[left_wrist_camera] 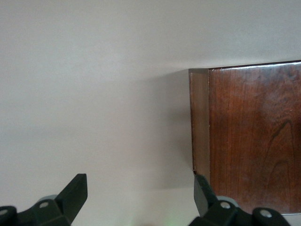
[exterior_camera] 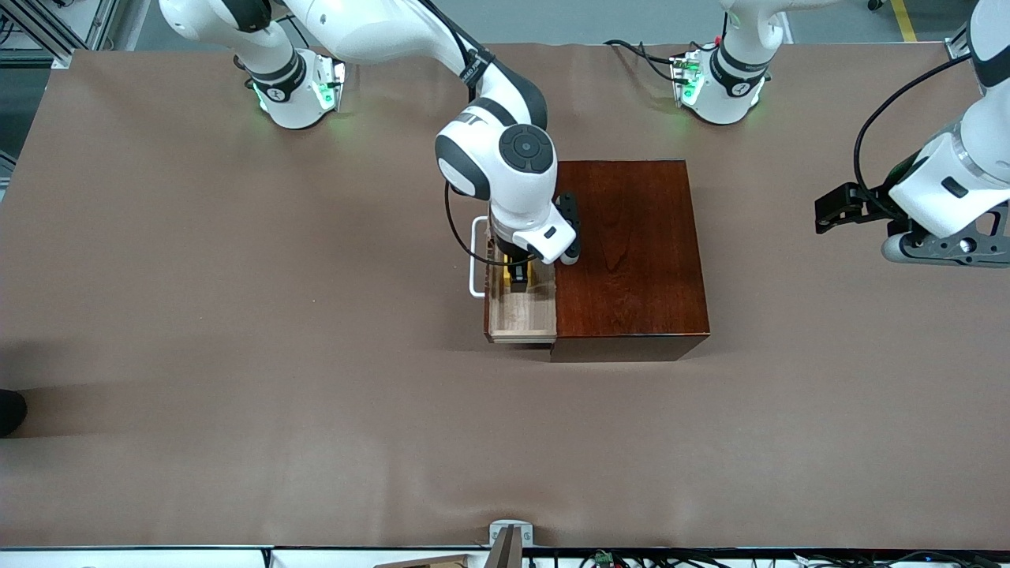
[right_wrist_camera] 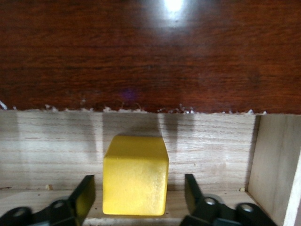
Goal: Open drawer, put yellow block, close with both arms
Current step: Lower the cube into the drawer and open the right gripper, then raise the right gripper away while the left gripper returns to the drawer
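Note:
The drawer (exterior_camera: 521,319) is pulled out of the dark box (exterior_camera: 631,252) toward the right arm's end of the table, its white handle (exterior_camera: 476,260) outermost. The yellow block (exterior_camera: 506,276) lies in the drawer and shows in the right wrist view (right_wrist_camera: 135,175) on the pale wood floor (right_wrist_camera: 51,141). My right gripper (exterior_camera: 518,276) reaches down into the drawer, open, in the right wrist view (right_wrist_camera: 139,193) with a finger on each side of the block and a gap to each. My left gripper (exterior_camera: 838,209) is open and empty over the table toward the left arm's end, in the left wrist view (left_wrist_camera: 139,197) beside a corner of the box (left_wrist_camera: 254,141).
The brown table cover (exterior_camera: 237,355) stretches wide around the box. The two arm bases (exterior_camera: 300,91) (exterior_camera: 722,83) stand along the table edge farthest from the front camera. A small metal bracket (exterior_camera: 509,536) sits at the edge nearest that camera.

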Available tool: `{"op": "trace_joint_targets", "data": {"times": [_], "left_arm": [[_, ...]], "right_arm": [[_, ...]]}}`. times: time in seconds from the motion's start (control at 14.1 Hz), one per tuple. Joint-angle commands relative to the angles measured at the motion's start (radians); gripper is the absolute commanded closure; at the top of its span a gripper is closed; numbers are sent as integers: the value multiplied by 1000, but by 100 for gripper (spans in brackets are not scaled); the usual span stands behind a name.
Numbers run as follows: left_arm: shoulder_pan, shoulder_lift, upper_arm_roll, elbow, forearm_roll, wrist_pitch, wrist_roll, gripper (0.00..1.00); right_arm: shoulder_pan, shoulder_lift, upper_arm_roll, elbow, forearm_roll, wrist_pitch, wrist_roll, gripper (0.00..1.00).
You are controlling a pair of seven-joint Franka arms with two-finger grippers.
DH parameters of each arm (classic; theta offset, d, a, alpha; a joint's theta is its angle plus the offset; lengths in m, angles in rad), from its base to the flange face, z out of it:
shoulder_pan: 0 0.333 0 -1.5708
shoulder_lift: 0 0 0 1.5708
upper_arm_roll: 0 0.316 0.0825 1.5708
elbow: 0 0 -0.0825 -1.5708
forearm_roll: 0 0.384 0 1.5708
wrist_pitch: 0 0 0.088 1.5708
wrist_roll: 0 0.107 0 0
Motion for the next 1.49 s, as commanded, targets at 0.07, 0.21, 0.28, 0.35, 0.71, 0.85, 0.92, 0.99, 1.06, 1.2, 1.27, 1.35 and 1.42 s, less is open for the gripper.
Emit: {"op": "trace_joint_targets", "data": {"times": [0.07,0.21,0.28,0.35,0.71,0.85,0.92,0.99,1.06,1.2,1.27,1.35,1.42], "left_arm": [[-2,-9,-4,-9,10,11,-6,0],[-2,-9,-4,-9,10,11,-8,0],[-2,-9,-6,-9,10,11,-8,0],[-2,-10,-4,-9,10,11,-8,0],[0,-9,-6,-9,-5,11,-13,0],[-4,-6,-7,-6,-5,11,-14,0],[-10,-4,-6,-4,-5,13,-13,0],[-13,-4,-6,-3,-7,13,-14,0],[-17,-3,-7,-1,-8,13,-14,0],[-46,-1,-9,0,-28,17,-13,0],[-71,5,-10,2,-28,17,-14,0],[-104,10,-13,2,-28,19,-13,0],[-140,22,-15,4,-30,19,-14,0]], "right_arm": [[6,4,-3,26,-8,-10,18,0],[5,-1,-3,32,-5,-13,46,0],[11,-7,-3,32,-5,-16,63,0],[14,-16,-1,32,-3,-19,69,0],[-4,-105,-6,27,9,-82,69,0],[-40,-134,-9,24,9,-114,72,0],[-60,-143,-9,24,9,-122,72,0],[-96,-151,-8,23,10,-123,72,0],[-128,-168,-8,23,15,-125,70,0],[-185,-203,-8,18,15,-175,72,0],[-213,-231,-8,18,15,-197,70,0],[-244,-260,-8,18,15,-221,72,0],[-271,-283,-8,18,15,-247,72,0]]}}
